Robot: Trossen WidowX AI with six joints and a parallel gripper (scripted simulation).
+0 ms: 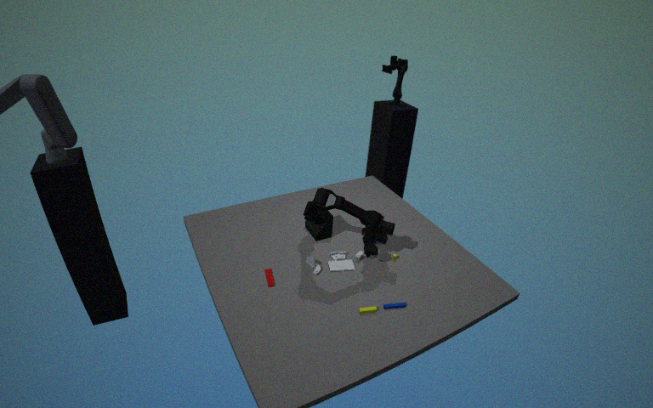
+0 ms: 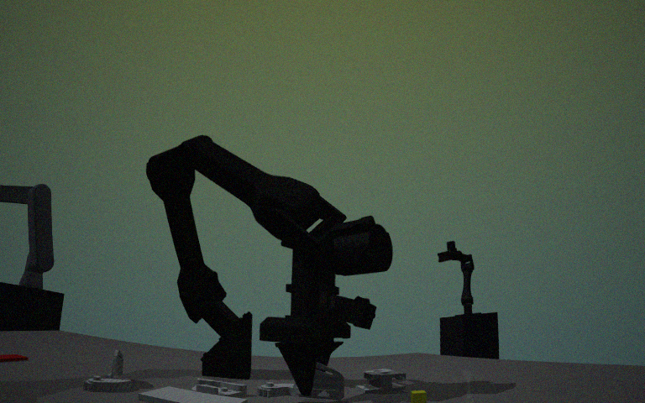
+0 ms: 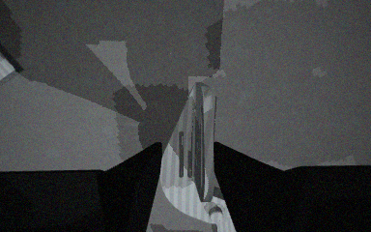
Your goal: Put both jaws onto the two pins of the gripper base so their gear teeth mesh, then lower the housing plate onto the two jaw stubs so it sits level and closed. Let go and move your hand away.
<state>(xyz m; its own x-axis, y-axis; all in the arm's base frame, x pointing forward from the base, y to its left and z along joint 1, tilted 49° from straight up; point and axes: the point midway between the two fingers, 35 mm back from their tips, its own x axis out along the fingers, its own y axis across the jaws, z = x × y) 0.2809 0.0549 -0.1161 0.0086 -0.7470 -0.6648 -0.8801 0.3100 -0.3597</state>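
Note:
My gripper [image 1: 370, 253] [image 3: 186, 148] points down, low over the table. It is shut on a pale jaw [image 1: 360, 255] [image 2: 331, 379] [image 3: 175, 186], whose slotted body stands between the fingers in the wrist view. No gap under this jaw is discernible. The other jaw [image 1: 316, 269] [image 2: 107, 384] lies at the left, its narrow part pointing up. The white housing plate [image 1: 341, 265] [image 2: 190, 395] lies flat between the jaws. A pale ridged part [image 1: 338, 255] [image 2: 219, 386], perhaps the gripper base, lies just behind it. Its pins cannot be made out.
Another pale block-like part [image 2: 384, 379] stands right of the gripper in the exterior view. A yellow cube [image 1: 394, 257] [image 2: 417, 396] is nearby. A red bar [image 1: 269, 277] lies left; a yellow bar [image 1: 368, 310] and blue bar [image 1: 394, 305] lie toward the front. Two other arms stand on pedestals beyond the table.

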